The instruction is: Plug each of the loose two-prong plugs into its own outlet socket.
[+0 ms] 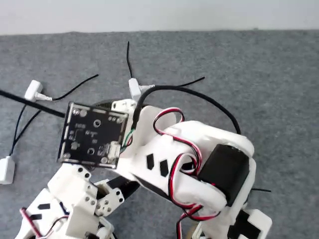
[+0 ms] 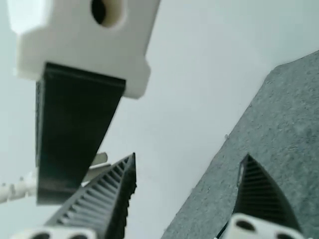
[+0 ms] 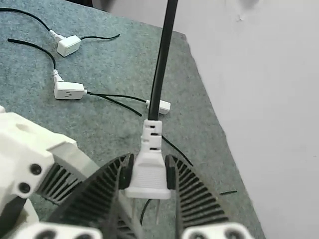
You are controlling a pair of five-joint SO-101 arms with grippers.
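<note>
My right gripper [image 3: 147,174] is shut on a white two-prong plug [image 3: 148,169], prongs pointing down toward the grey carpet, with its thick black cable [image 3: 163,64] running away from it. In the high view this plug [image 1: 134,90] is left of the middle, hidden by the black circuit board, and its cable [image 1: 209,102] runs off to the upper left. Small white connector blocks on thin black wires lie on the carpet [image 3: 69,90] [image 3: 68,45] [image 3: 159,106]. My left gripper [image 2: 184,194] is open with nothing between its fingers and faces the pale wall.
Two white connector blocks lie at the left of the carpet [image 1: 34,90] [image 1: 6,170], trailing thin black wires [image 1: 75,88]. A black circuit board [image 1: 92,134] sits over the arms at centre. A white and black arm part [image 2: 79,74] hangs close before the left gripper.
</note>
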